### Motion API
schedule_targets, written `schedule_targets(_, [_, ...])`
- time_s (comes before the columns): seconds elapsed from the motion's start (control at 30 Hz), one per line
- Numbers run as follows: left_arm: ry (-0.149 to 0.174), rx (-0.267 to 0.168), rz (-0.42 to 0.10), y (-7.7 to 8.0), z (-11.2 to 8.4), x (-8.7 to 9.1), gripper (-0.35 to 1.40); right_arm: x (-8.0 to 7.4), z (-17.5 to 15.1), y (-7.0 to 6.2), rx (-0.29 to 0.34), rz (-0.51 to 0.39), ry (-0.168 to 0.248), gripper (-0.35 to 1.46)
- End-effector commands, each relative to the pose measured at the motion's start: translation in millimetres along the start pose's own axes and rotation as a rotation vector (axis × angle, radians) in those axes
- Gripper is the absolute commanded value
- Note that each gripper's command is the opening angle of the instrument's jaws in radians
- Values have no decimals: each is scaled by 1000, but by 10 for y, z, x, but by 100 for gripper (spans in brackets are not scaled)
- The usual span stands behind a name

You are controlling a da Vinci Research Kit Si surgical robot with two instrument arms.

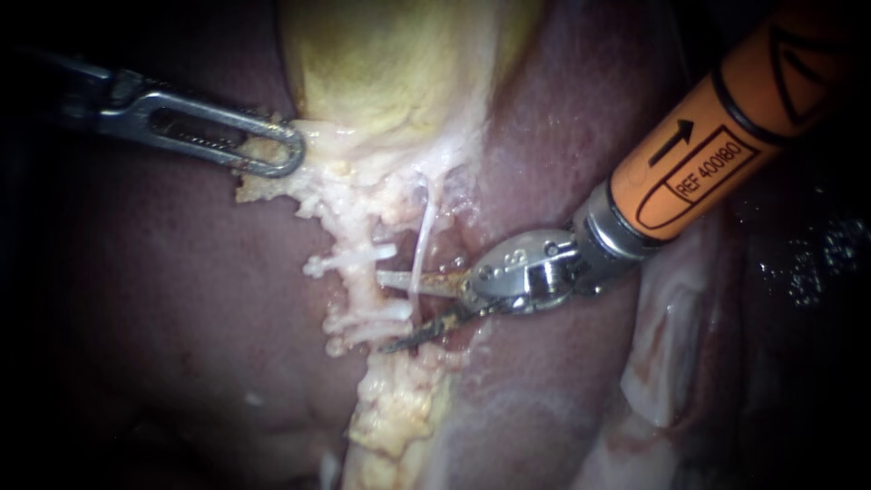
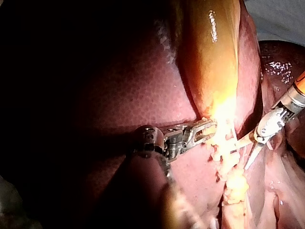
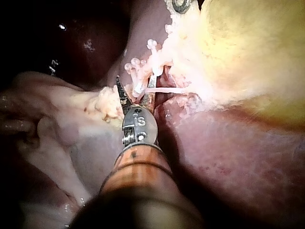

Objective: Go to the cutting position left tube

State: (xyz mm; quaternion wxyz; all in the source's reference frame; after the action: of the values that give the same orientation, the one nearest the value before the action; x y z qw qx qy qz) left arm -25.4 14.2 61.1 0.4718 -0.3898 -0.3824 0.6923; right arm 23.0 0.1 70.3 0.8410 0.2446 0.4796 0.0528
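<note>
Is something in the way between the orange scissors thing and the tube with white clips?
Yes. A thin white tube crosses the upper blade of the orange-shafted right instrument, whose jaws stand open, just short of the pale tube with white clips. Nothing else visible lies between them.

Tube (image 1: pixel 423 238) against right instrument (image 1: pixel 381 313), below gallbladder (image 1: pixel 390 63).

Right instrument (image 1: pixel 386 313) orange with black band, left instrument (image 1: pixel 295 154) silver-grey, gallbladder (image 1: pixel 390 63) yellow-green, liver (image 1: pixel 163 299) maroon, tube (image 1: pixel 423 240) at the right blades pale white
</note>
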Motion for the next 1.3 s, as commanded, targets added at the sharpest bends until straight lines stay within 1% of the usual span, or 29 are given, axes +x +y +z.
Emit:
schedule_targets(0.03, [0,-1,-1,-1,1,0,-35,-1,0,0,-1,-1,0,121])
schedule_targets(0.17, [0,0,-1,-1,1,0,-35,-8,-6,1,2,-3,0,123])
schedule_targets(0.27, [0,0,-1,-1,1,0,-35,-17,-16,3,10,-1,1,123])
schedule_targets(0.47, [0,-1,0,-1,1,0,-35,-39,-41,7,1,16,-2,124])
schedule_targets(0.53, [0,-1,0,-1,1,0,-35,-44,-47,8,1,20,-3,124])
schedule_targets(0.63, [0,0,-1,-1,1,0,-35,-48,-54,8,5,25,-2,126])
schedule_targets(0.7, [0,-1,0,-1,1,0,-35,-47,-57,7,6,25,-2,126])
schedule_targets(0.8, [0,-1,0,-1,1,0,-35,-42,-62,3,11,26,0,126])
schedule_targets(0.93, [0,-1,0,-1,0,0,-35,-28,-68,-5,18,29,2,126])
schedule_targets(1.07, [0,-1,0,-1,0,0,-35,-18,-64,-9,26,41,25,124])
schedule_targets(1.17, [-1,-1,-1,0,-1,0,-35,-18,-54,-8,34,46,29,124])
schedule_targets(1.3, [-1,-2,-1,0,-2,0,-35,-23,-39,-3,36,52,28,126])
